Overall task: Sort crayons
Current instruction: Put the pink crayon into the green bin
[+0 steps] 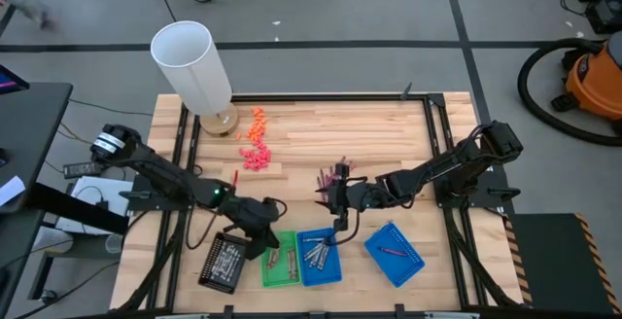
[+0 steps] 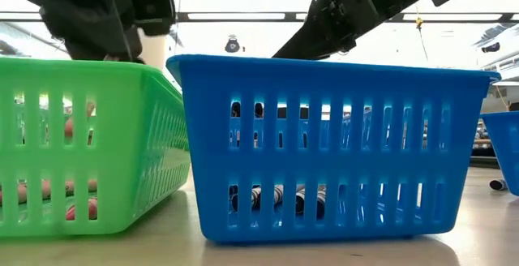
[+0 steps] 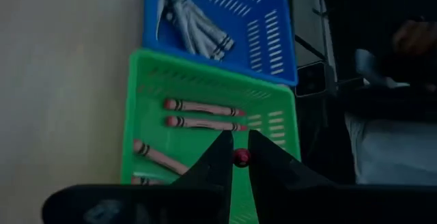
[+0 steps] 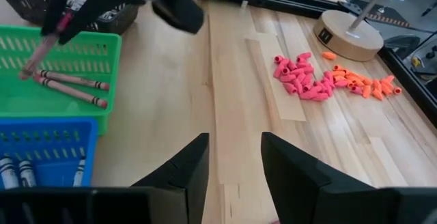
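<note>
My left gripper [image 3: 239, 142] hangs over the green tray [image 1: 280, 258], shut on a pink crayon [image 4: 49, 46]. Several more pink crayons [image 3: 201, 108] lie flat on that tray's floor. Silver-grey crayons [image 3: 198, 29] lie in the blue tray [image 1: 319, 256] beside it. A single magenta crayon rests in a second blue tray [image 1: 394, 253]. A loose heap of crayons [image 1: 335, 175] lies on the wood. My right gripper [image 4: 232, 159] is open and holds nothing; it stands above the table near that heap [image 1: 328, 200]. My left gripper pinches the pink crayon by its upper end [image 4: 61, 26] between its two fingers, coming slanting from above. The crayon hangs tilted below the fingers, its lower end [image 4: 31, 70] down inside the green tray. Whether that end touches the tray floor, I cannot tell.
A black tray [image 1: 222, 261] stands left of the green one. Chunky orange and pink bits [image 1: 256, 139] lie near a white lamp [image 1: 199, 66] on its round wooden base at the far left. Bare wood lies between the trays and the bits.
</note>
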You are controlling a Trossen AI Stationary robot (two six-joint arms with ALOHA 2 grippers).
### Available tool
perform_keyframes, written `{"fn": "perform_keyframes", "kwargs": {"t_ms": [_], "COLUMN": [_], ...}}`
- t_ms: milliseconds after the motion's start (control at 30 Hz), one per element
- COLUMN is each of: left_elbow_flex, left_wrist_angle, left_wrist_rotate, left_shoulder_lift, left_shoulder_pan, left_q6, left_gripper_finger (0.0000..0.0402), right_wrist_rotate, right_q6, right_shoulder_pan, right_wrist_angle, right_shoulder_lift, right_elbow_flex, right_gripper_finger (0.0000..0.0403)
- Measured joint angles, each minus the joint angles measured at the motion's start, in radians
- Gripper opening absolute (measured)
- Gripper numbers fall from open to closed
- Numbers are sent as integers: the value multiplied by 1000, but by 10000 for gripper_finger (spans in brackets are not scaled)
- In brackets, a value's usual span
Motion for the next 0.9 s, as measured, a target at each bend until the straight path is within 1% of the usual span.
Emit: {"fn": "perform_keyframes", "kwargs": {"t_ms": [200,267,433,567,700,800,900], "left_elbow_flex": [0,0,0,0,0,0,0], "left_wrist_angle": [30,65,70,68,70,73,104], "left_wrist_rotate": [19,32,34,34,34,34,36], "left_shoulder_lift": [62,79,86,86,86,82,81], "left_shoulder_pan": [-28,-39,-60,-61,-59,-59,-59], "left_q6": [-94,-106,-132,-138,-122,-70,-18], "left_gripper_finger": [36,37,47,80,125,155,173], "right_wrist_rotate": [0,0,0,0,-4,-10,-47], "right_q6": [9,16,46,108,144,144,140], "right_shoulder_pan": [-4,-5,-14,-39,-78,-114,-158], "right_wrist_angle": [-14,-24,-62,-122,-239,-246,-241], "right_shoulder_lift": [0,0,0,2,4,4,4], "right_elbow_flex": [0,0,-1,-1,-11,-58,-102], "right_gripper_finger": [142,142,142,142,142,142,142]}}
